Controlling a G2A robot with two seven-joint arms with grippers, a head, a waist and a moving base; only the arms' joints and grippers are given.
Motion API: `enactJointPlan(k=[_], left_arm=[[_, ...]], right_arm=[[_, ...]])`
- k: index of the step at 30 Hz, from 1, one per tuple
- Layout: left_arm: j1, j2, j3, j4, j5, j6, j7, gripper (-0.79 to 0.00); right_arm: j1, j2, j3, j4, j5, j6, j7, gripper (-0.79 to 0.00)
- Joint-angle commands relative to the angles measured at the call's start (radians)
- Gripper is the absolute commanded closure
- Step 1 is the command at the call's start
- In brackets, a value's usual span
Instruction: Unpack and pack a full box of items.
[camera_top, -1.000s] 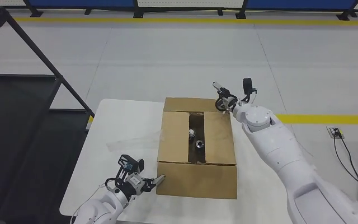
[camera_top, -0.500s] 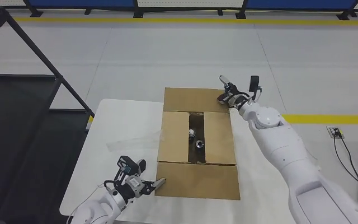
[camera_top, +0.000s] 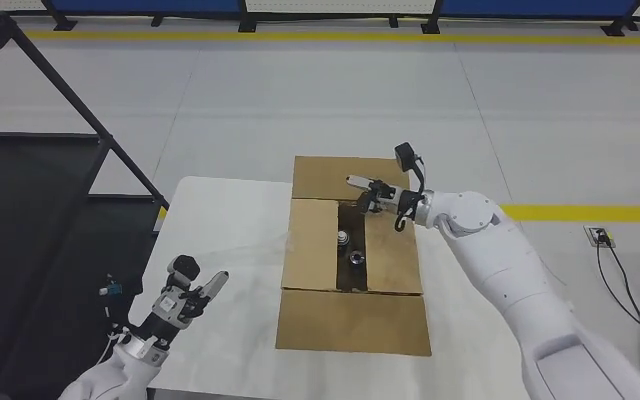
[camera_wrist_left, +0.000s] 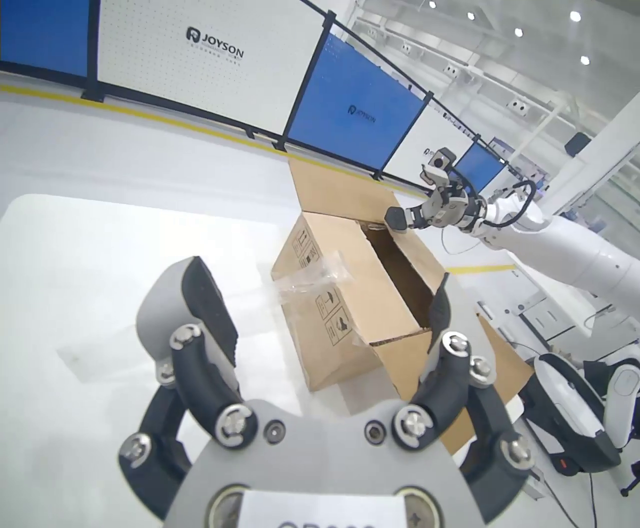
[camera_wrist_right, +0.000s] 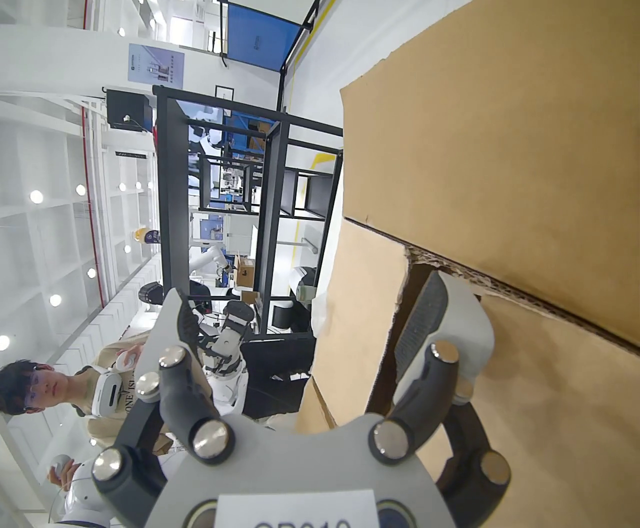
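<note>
Your right gripper (camera_top: 358, 195): fingers spread wide, nothing held. One fingertip (camera_wrist_right: 425, 315) sits at a flap's torn corner; whether it touches, you cannot tell. It hangs over the 12 o'clock end of the dark slot (camera_top: 349, 222) between the top flaps of the brown cardboard box (camera_top: 395, 255). Slot's long axis runs 12 to 6. Two small round capped items (camera_top: 343, 238) lie inside, near, at 6 to 7 o'clock from that gripper. Your left gripper (camera_top: 200, 282), also spread and empty, sits at 8 o'clock off the box over the white table (camera_top: 220, 215), well apart. Judgement: right arm is nearer; part the flaps first.
</note>
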Motion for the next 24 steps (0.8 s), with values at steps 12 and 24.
enactJointPlan(k=[12,24], left_arm=[[-0.015,-0.001,0.023,0.011,0.025,0.022,-0.016,-0.785],[-0.038,0.001,0.065,0.029,0.012,-0.005,-0.073,-0.785]], right_arm=[[-0.025,-0.006,-0.014,-0.035,-0.029,0.078,0.074,-0.785],[-0.002,-0.076,-0.084,0.028,-0.048,0.112,0.106,-0.785]])
